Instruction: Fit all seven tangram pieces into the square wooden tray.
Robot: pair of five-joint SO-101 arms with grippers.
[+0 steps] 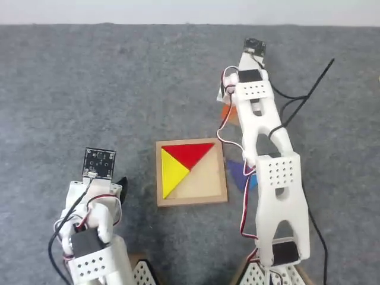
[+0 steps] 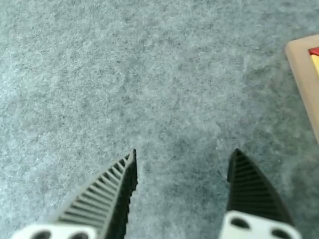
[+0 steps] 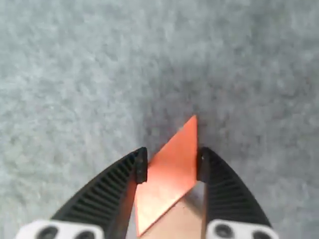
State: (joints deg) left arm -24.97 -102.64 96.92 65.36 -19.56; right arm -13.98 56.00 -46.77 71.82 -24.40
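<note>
Right gripper [image 3: 169, 163] clamps the orange piece [image 3: 172, 186] edge-to-edge, beyond the tray's [image 1: 191, 201] far-right corner, likely for transfer to the bare wood beside the red triangle [image 1: 190, 153] and yellow triangle [image 1: 172, 172]; left gripper [image 2: 183, 162] hangs agape over carpet [image 2: 149, 74], near-left.

Left of the tray [image 1: 191, 200] and beyond it the grey carpet [image 1: 89, 89] lies open, while the right arm [image 1: 270, 154] stretches along the tray's right side, overhanging a purple piece [image 1: 236, 172].
</note>
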